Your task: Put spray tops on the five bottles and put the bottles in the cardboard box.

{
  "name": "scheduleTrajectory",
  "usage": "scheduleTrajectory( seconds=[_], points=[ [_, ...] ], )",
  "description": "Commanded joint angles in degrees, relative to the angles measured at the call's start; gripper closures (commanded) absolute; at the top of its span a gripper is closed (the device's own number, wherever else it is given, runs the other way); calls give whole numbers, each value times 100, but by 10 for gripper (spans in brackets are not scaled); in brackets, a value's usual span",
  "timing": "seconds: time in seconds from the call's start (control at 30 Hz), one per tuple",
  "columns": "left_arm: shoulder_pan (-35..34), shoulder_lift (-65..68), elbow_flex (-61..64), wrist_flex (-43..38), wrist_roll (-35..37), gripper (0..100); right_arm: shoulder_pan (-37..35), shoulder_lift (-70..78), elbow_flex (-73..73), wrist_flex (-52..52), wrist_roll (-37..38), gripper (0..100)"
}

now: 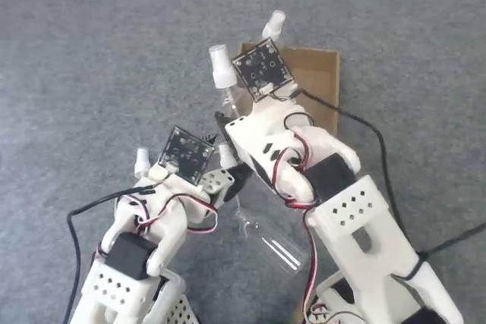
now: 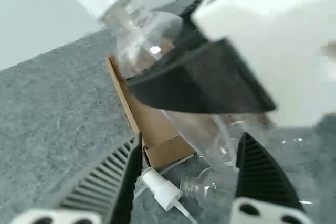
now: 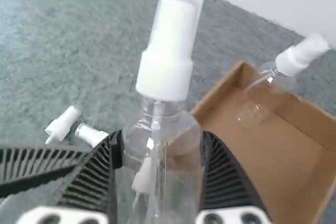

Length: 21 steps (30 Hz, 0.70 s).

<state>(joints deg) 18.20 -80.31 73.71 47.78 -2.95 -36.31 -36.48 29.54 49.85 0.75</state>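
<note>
Your right claw [image 3: 160, 142] is clamped on a clear bottle [image 3: 157, 171], w/ fingers [image 3: 100, 177] pressing both sides of its body just below the shoulder. That bottle has a white spray top [image 3: 168, 51] on its neck, dip tube visible inside, and it stands approx. upright. It's just beside the cardboard box [image 3: 262, 150], at the box's left edge in the high view. You can't tell whether its base touches the grey desk [image 1: 91, 73].

Inside the box, at the far end, a 2nd bottle [image 3: 254, 100] leans w/ its own spray top [image 3: 302, 56] on, poking up above the box wall.

Your left claw [image 2: 191, 145] is spread wide w/ nothing in it. It sits above the desk, close behind the right claw, and its fingers [image 2: 113, 182] frame the held bottle and the box beyond.

A 3rd bottle [image 1: 277, 244] lies on its side on the desk btwn the two arms, nearer their bases.

Three loose spray tops are on the desk. One [image 1: 142, 162] is just left of the left arm's wrist, w/ another close by it. The third [image 1: 225, 155] lies btwn the two claws, near the box and near the neck of the lying bottle.
</note>
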Motion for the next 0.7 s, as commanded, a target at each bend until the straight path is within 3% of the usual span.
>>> scheduleTrajectory(
  seconds=[0.0, 0.67],
  points=[
    [-88, -35, -22, -176, -53, 735, -66, -40, -703, 523, 97, 993],
    [-123, -26, -13, -176, -70, 735, -48, -989, -703, 1508, 97, 993]
  ],
)
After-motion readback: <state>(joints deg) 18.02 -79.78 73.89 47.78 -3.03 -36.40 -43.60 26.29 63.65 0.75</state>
